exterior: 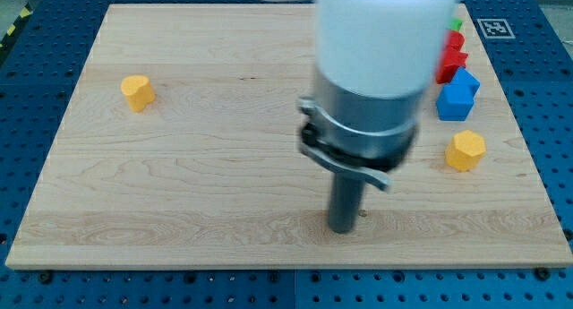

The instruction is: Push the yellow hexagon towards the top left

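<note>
The yellow hexagon [466, 151] lies near the board's right edge, just below the blue blocks. My tip [342, 228] touches the board near the bottom middle, well to the left of and below the hexagon, apart from every block. A second yellow block [138, 92], heart-like in shape, sits at the far left.
Two blue blocks [457, 94] stand above the hexagon. Red blocks [451, 58] and a green block [457, 25] lie above them at the right edge, partly hidden behind the arm's white body [380, 40]. The wooden board [179, 193] ends close to the hexagon's right.
</note>
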`<state>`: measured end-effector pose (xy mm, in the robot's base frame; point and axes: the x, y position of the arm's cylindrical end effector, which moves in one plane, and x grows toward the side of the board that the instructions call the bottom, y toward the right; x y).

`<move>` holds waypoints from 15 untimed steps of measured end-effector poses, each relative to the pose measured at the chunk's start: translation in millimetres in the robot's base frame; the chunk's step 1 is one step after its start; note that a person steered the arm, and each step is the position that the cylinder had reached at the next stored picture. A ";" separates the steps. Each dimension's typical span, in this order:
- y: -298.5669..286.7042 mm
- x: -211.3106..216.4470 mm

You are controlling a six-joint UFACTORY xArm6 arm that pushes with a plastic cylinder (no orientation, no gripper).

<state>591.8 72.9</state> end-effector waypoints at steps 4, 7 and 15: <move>176.0 -0.8; 211.4 -66.8; 74.6 -108.0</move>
<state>483.8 147.5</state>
